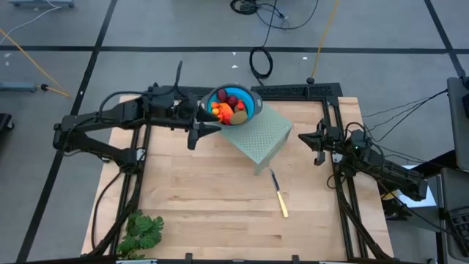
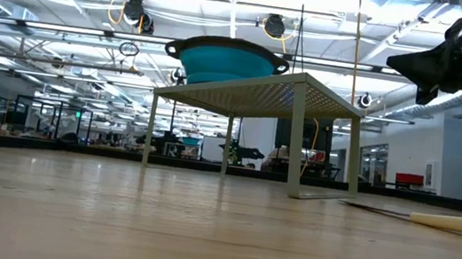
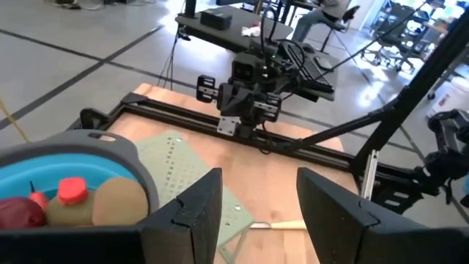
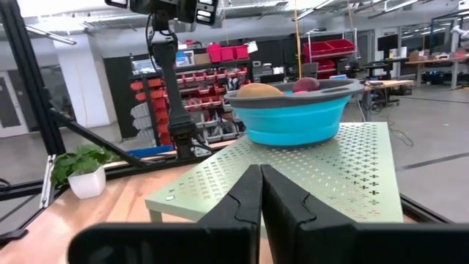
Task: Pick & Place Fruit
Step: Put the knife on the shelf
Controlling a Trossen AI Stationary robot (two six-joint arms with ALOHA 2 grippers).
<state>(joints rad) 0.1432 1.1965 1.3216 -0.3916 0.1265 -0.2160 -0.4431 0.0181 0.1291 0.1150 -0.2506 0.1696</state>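
The fruit (image 1: pixel 229 108) lies piled in a blue bowl (image 1: pixel 253 99): dark red balls, orange-red pieces and an olive-brown oval (image 3: pixel 117 202). The bowl stands on the far left corner of a pale green perforated stand (image 1: pixel 262 136). My left gripper (image 1: pixel 205 130) hovers open just left of the bowl and above table height. In its wrist view, my left gripper (image 3: pixel 253 213) has nothing between its fingers. My right gripper (image 1: pixel 306 139) waits shut at the table's right side, pointing toward the stand. My right gripper (image 4: pixel 260 198) faces the bowl (image 4: pixel 293 117) across the stand's top.
A yellow-handled knife (image 1: pixel 279 194) lies on the wooden table near the stand's front leg. A leafy green bunch (image 1: pixel 143 231) sits at the near left corner. Dark frame rails (image 1: pixel 293 92) run along the table's far, left and right sides.
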